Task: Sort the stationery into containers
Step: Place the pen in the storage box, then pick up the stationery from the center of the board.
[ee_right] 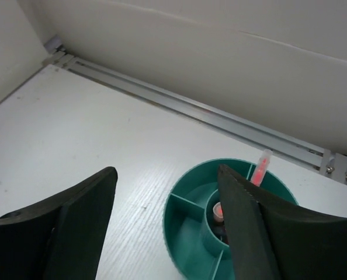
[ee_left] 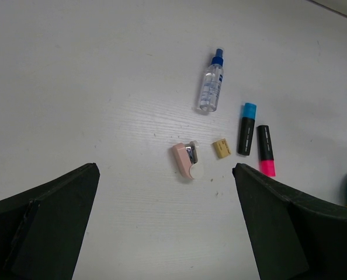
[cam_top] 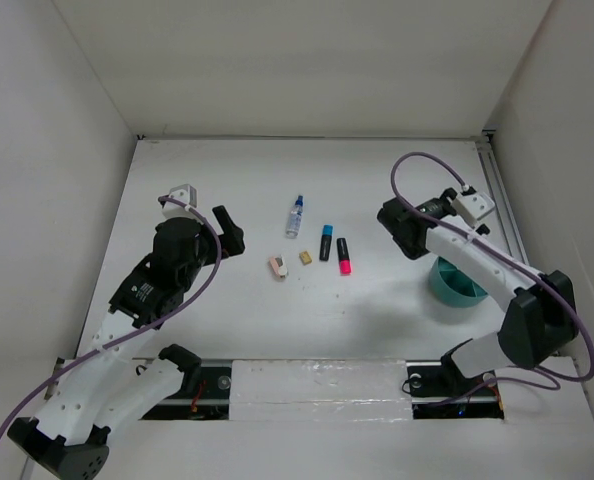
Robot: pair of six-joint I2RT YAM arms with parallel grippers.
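Highlighter (cam_top: 344, 256), the pink one, lies on the bench (cam_top: 277, 330) left of the teal cup (cam_top: 447, 296), its long axis running away from my bases. It is nearer my right end effector (ee_right: 166, 186), which hangs over the cup, spread and empty. My left end effector (cam_top: 232, 232) gapes wide, also empty.

From the top camera I saw the small items clustered mid-bench (cam_top: 227, 330). The bottle (cam_top: 294, 216) lay farthest back. To its right and nearer me, the left highlighter (cam_top: 326, 242) lay just beside the right highlighter (cam_top: 343, 256). The eraser block (cam_top: 305, 258) and the small stapler sat left of them. The cup (cam_top: 457, 285) stood well apart at the right, partly under my right arm, with a pencil (ee_right: 260, 167) tilted inside.
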